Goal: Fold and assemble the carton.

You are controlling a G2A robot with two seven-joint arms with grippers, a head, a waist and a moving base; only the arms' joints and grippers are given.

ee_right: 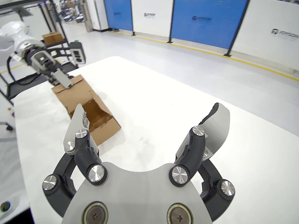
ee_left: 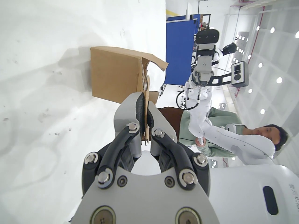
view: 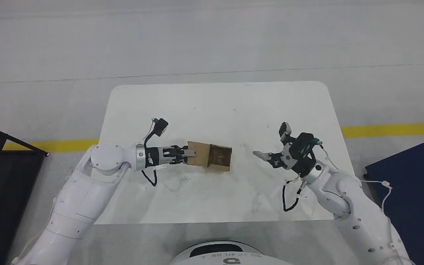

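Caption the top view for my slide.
Left gripper pinches a flap of the carton on the table; right gripper is open nearby.

Lettering stands on the partition panels [ee_right: 205, 31] that line the floor far beyond the tabletop [ee_right: 163, 99]. Each panel, blue or white, carries one small logo [ee_right: 202, 18] with a short word beside it, set near its upper middle and dark against the panel. These are brand marks and are not spelled out here. A yellow line [ee_right: 236, 58] is painted on the floor along the foot of the panels.
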